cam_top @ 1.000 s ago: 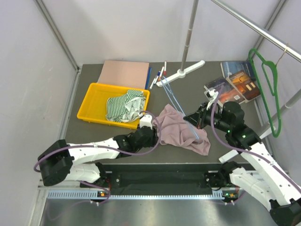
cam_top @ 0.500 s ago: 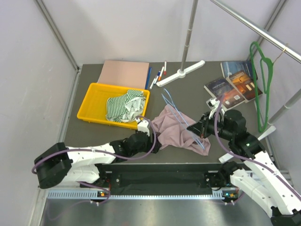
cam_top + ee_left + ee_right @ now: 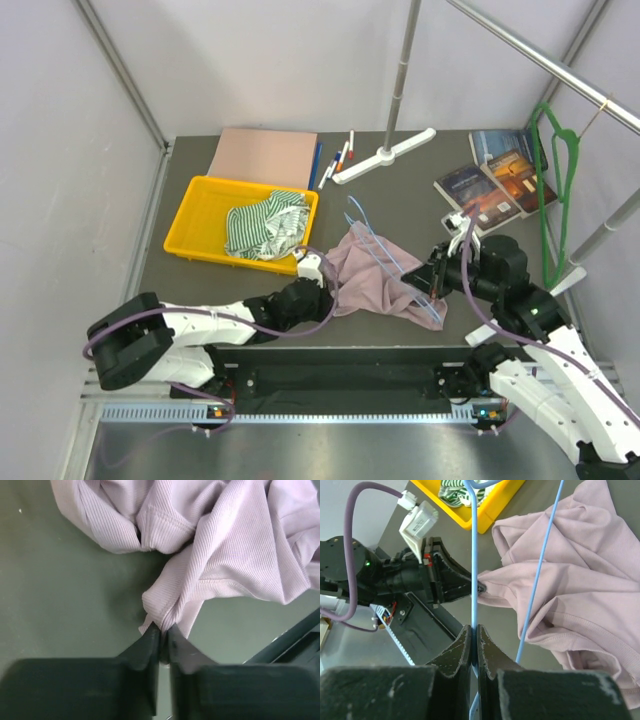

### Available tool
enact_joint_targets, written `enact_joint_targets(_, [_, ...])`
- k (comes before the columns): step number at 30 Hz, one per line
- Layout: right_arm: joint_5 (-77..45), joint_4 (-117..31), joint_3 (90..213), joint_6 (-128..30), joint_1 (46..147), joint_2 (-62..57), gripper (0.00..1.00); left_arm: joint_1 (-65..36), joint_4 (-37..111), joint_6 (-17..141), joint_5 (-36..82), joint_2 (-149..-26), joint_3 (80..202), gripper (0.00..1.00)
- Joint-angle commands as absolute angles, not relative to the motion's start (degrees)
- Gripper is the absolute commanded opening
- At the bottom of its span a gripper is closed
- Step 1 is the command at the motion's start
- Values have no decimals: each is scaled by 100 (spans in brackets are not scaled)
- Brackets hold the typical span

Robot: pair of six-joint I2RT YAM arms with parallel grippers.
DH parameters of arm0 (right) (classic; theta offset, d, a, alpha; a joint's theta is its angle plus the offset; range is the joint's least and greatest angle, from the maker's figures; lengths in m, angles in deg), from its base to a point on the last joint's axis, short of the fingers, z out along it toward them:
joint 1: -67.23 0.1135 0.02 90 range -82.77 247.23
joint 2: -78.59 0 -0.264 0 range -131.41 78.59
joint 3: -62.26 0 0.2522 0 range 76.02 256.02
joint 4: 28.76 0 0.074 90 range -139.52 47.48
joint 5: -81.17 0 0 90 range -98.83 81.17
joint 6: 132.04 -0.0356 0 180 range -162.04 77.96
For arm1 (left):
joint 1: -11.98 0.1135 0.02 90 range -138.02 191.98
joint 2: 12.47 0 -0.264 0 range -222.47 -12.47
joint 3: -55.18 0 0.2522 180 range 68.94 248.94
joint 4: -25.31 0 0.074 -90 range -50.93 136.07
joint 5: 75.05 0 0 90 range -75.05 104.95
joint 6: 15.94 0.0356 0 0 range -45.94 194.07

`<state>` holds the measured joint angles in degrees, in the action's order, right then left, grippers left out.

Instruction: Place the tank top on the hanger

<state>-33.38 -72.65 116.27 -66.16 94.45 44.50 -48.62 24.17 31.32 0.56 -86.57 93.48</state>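
The pink-mauve tank top (image 3: 375, 275) lies crumpled on the dark table near the front middle; it also shows in the left wrist view (image 3: 215, 545) and the right wrist view (image 3: 580, 595). My left gripper (image 3: 322, 283) is shut on a fold at the tank top's left edge (image 3: 164, 630). My right gripper (image 3: 432, 275) is shut on one wire of the light-blue hanger (image 3: 385, 250), which lies slanted over the tank top. In the right wrist view the hanger's wire (image 3: 473, 570) runs up from the jaws and a second wire crosses the fabric.
A yellow tray (image 3: 205, 195) holds a green-and-white striped cloth (image 3: 262, 228) at left. A pink board (image 3: 262, 155), pens, a rack's white base (image 3: 385, 155) and books (image 3: 495, 180) lie at the back. A green hanger (image 3: 560, 190) hangs at right.
My right gripper and the blue hanger have shifted slightly right and nearer; the left gripper moved a little right along the tank top's edge, bunching the fabric more.
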Motion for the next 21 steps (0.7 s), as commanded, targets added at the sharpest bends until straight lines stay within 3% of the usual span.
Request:
enact_joint_targets(1, [-3519,-7441,12311,-6569,9509,4536,0,-4639,2517,3398,-280,-8656,9899,4])
enact_joint_targets(2, [-3537,-7530,12391,-6560,9500,4528,0,-4559,2588,3451,-271,-8638,10100,0])
enact_joint_targets(12, [-3563,-8532,12998,-6401,9509,4729,0,-3101,3133,4303,449,-9077,11436,0])
enact_joint_targets(21, [-3906,-8506,12894,-6717,9509,4923,0,-2810,3423,4568,757,-9456,11966,0])
